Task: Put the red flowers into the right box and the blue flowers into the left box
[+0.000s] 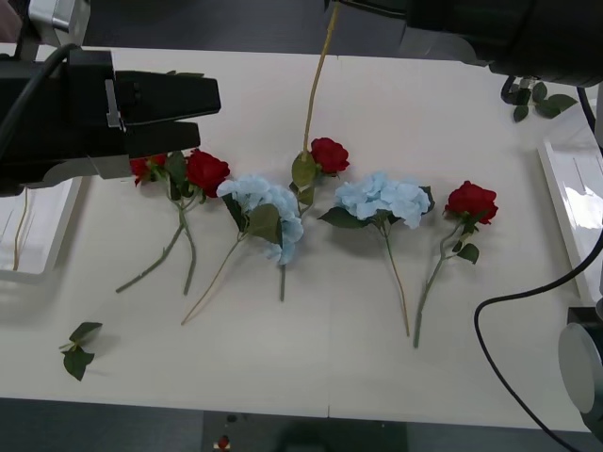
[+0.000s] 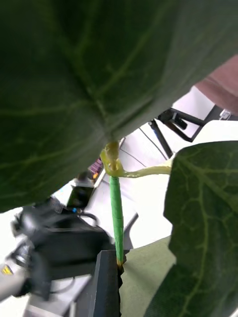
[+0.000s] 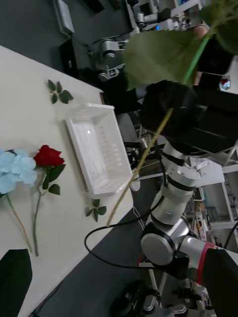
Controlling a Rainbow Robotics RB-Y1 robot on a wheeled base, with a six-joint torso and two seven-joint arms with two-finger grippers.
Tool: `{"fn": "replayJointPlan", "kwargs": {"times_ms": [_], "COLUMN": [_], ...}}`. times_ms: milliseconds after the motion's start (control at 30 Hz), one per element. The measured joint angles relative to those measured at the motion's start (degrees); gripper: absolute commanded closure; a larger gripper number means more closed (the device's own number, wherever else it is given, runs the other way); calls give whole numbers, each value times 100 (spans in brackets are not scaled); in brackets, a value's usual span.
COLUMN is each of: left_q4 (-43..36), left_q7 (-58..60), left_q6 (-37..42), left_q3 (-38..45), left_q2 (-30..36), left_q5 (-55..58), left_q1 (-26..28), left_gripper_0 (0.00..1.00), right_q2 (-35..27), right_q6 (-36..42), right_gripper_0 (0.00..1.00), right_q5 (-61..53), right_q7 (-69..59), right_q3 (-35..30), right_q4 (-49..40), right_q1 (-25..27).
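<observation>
My right gripper (image 2: pixel 119 270) is shut on a leafy stem (image 2: pixel 116 213) with big green leaves (image 2: pixel 74 74); its flower head is hidden. That yellowish stem (image 1: pixel 316 89) hangs down from the top of the front view over the table's middle. On the table lie several red flowers (image 1: pixel 205 170) (image 1: pixel 329 153) (image 1: pixel 471 200) and two blue flowers (image 1: pixel 264 212) (image 1: pixel 382 198). My left gripper (image 1: pixel 203 118) hovers open above the leftmost roses (image 1: pixel 141 168). The left box (image 1: pixel 42 235) holds a yellowish stem. The right box (image 1: pixel 570 188) (image 3: pixel 99 148) looks empty.
Loose leaf sprigs lie at the front left (image 1: pixel 77 348) and back right (image 1: pixel 542 99). A black cable (image 1: pixel 509 311) loops over the table's right front. In the left wrist view a rose (image 3: pixel 48 156) and a blue flower (image 3: pixel 15 168) lie near the right box.
</observation>
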Motion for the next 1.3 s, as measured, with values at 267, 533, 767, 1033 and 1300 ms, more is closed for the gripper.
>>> {"fn": "replayJointPlan", "kwargs": {"times_ms": [267,533,767,1033,1300], "left_q4": [168,771,837,853,856], "left_q7": [9,9,9,9,9], "left_q6": [-1,-1,-1,-1,-11], "left_q3": [-925,-1848,-2075,-2167,-2167], "left_q2": [-858,-1757,-1887,-1746,-1624], "left_q5": [-733,-1905,-2418,-2227,-2215], "left_q1": [-1094,-1736,-1794,-1942,-1942], "left_gripper_0": [0,0,83,100,100], "right_q2": [0,0,0,0,0], "right_q6": [54,54,54,54,55], "right_gripper_0": [100,100,100,100,100], "right_q5": [0,0,0,0,0], "right_q7": [-1,-1,-1,-1,-1], "right_q3": [-68,-66,-66,-65,-65], "right_q4": [0,0,0,0,0], "right_q1": [0,0,0,0,0]}}
